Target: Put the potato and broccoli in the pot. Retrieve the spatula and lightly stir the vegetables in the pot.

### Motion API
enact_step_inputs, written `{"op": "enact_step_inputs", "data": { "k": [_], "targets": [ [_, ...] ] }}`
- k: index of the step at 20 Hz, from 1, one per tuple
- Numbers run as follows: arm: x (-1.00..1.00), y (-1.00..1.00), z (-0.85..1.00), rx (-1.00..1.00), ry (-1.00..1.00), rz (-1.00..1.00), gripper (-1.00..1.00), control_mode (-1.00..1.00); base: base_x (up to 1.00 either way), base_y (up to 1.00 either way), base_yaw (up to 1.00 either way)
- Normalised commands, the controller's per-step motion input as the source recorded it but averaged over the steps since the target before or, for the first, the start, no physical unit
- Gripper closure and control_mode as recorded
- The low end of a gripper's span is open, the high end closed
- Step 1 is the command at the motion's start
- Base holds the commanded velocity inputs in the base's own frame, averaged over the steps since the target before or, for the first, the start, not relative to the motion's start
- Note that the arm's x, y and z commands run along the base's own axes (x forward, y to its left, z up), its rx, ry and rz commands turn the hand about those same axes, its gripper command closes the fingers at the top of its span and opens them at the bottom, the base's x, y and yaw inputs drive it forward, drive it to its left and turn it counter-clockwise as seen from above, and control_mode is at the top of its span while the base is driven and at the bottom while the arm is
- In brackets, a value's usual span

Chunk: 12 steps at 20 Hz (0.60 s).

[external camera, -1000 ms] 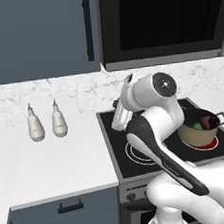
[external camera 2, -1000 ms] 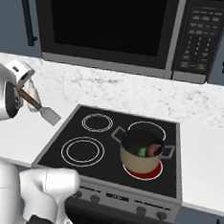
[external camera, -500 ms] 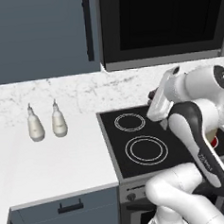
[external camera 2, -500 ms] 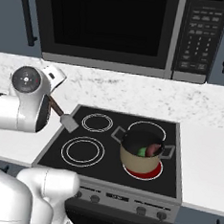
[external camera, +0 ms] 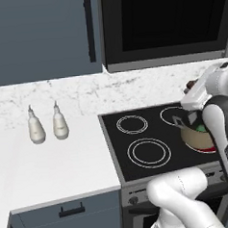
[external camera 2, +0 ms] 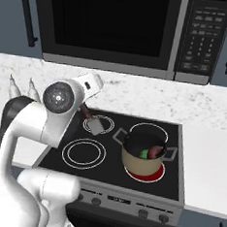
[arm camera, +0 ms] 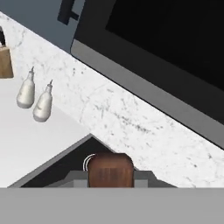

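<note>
- Kitchen scene: a black stove (external camera 2: 113, 149) sits in a white counter (external camera: 51, 159) below a dark microwave (external camera 2: 109, 22), with a marbled wall behind; grey cabinets hang at the far left
- Two white bottles (external camera: 47, 124) stand side by side on the counter left of the stove, near the wall; they also show at the left of the hand view
- The pot (external camera 2: 143, 154) stands on the near right burner, which glows red under it; the potato (external camera 2: 155, 152) and the broccoli (external camera 2: 143, 153) lie inside it, touching, potato on the right
- The gripper (external camera 2: 85, 111) hangs over the far left burner, left of the pot and apart from it; it holds the spatula (external camera 2: 93, 122) by its reddish-brown handle
- The spatula slants down toward the pot, its square grey blade above the far left burner and outside the pot
- In the hand view the brown handle end (arm camera: 110, 169) sits between the fingertips, with the stove corner just beyond it
</note>
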Motion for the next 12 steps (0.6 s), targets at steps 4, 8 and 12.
{"op": "enact_step_inputs", "data": {
  "k": [4, 8, 12],
  "targets": [
    [0.03, -1.0, 0.0, 0.18, 0.01, -0.08, 1.0, -1.0, 0.0, 0.0, 0.0],
    [0.11, -1.0, -0.19, 0.11, 0.0, -0.02, 1.0, -1.0, 0.0, 0.0, 0.0],
    [0.37, -0.92, -0.18, 0.06, 0.0, -0.03, 1.0, -1.0, 0.0, 0.0, 0.0]
  ]
}}
